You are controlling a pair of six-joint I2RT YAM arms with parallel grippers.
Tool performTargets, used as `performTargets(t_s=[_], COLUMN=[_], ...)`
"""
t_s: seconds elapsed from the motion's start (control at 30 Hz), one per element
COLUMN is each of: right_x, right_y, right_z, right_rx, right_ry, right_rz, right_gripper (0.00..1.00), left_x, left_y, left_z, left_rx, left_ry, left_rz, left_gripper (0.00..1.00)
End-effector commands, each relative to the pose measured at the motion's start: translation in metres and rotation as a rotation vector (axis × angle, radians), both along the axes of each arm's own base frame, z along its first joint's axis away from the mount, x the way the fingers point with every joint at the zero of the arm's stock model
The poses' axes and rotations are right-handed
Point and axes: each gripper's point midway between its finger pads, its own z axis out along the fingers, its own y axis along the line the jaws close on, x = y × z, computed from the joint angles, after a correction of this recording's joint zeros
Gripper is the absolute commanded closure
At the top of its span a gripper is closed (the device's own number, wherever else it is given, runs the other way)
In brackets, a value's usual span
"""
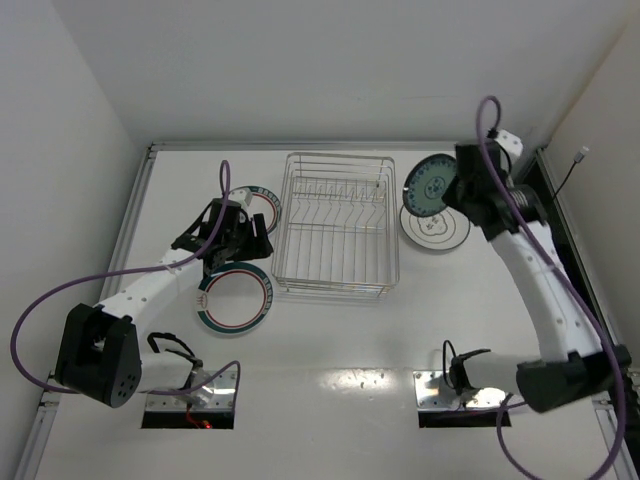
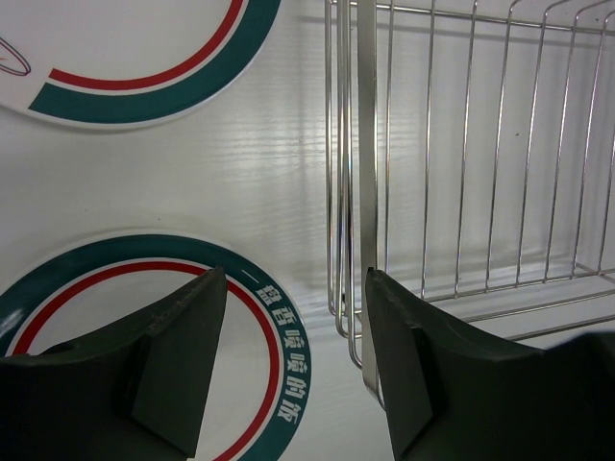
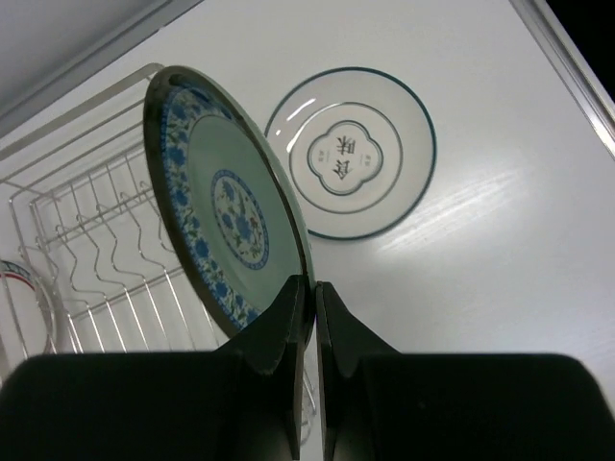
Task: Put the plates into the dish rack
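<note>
- White tabletop [image 1: 330, 340] with plain pale walls on three sides fills the overhead view; both arm bases sit at its near edge.
- The dish rack [image 1: 338, 225], a silver wire basket with a row of upright prongs, stands at the middle of the far half. No plate is in it.
- Two white plates with green-and-red ringed rims lie flat to the left of the rack: the nearer ringed plate [image 1: 235, 297] by its near left corner, and the farther ringed plate [image 1: 265, 205] partly hidden under the left arm.
- The dark-rimmed plate [image 1: 437, 230], white with a centre motif, lies flat just to the right of the rack.
- The teal-blue plate [image 3: 226, 202] is off the table and stands on edge, over the far edge of the dark-rimmed plate.
- The right gripper [image 3: 309, 288] is pinched tight on that plate's right rim.
- The left gripper [image 2: 293, 288] hangs half spread and holds nothing. One finger is over the nearer ringed plate's rim and the other over the rack's left edge wire.
</note>
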Motion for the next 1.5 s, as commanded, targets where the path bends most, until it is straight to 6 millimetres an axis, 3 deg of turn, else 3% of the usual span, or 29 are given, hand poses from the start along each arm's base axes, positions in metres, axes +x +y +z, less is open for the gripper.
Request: performTargets(t_s=[0.0,0.03,0.1,0.17,0.43,0.5,0.7,1.0,1.1,1.2,1.27,1.33,1.43,1.47], right_x=[0.033,0.04,0.05,0.059,0.095,0.103,0.116,0.114,0.111,0.103,0.097,0.086,0.071,0.059], right_y=[0.004,0.007,0.012,0.022,0.05,0.055,0.064,0.085,0.095,0.097,0.099,0.093,0.078,0.069], right_z=[0.009,0.011,-0.006,-0.005,-0.042,-0.038,-0.061,-0.097,-0.095,-0.076,-0.07,-0.048,-0.036,-0.015], right_rx=[-0.151,-0.167,-0.206,-0.223,-0.335,-0.347,-0.431,-0.599,-0.588,-0.549,-0.503,-0.464,-0.407,-0.358], right_ry=[0.01,0.01,0.061,0.055,0.141,0.131,0.2,0.318,0.298,0.252,0.229,0.172,0.127,0.068], right_rz=[-0.028,-0.022,-0.015,0.003,0.036,0.041,0.05,0.095,0.093,0.097,0.11,0.106,0.091,0.07], right_gripper=[1.0,1.0,1.0,1.0,1.0,1.0,1.0,1.0,1.0,0.86,0.82,0.75,0.71,0.69], left_x=[0.011,0.011,0.01,0.01,0.011,0.011,0.011,0.012,0.012,0.012,0.012,0.012,0.012,0.012], left_y=[-0.006,-0.006,-0.007,-0.008,-0.01,-0.01,-0.01,-0.01,-0.01,-0.01,-0.01,-0.01,-0.01,-0.01], left_z=[0.022,0.022,0.022,0.022,0.026,0.026,0.026,0.023,0.023,0.023,0.023,0.023,0.023,0.023], left_rx=[-0.015,-0.015,-0.021,-0.021,-0.029,-0.029,-0.029,-0.026,-0.026,-0.026,-0.026,-0.026,-0.026,-0.026], left_ry=[-0.066,-0.066,-0.064,-0.064,-0.071,-0.071,-0.071,-0.062,-0.062,-0.062,-0.062,-0.062,-0.062,-0.062], left_rz=[-0.016,-0.016,-0.023,-0.023,-0.03,-0.03,-0.03,-0.03,-0.03,-0.03,-0.03,-0.03,-0.03,-0.03], left_gripper=[0.43,0.43,0.43,0.43,0.43,0.43,0.43,0.43,0.43,0.43,0.43,0.43,0.43,0.43])
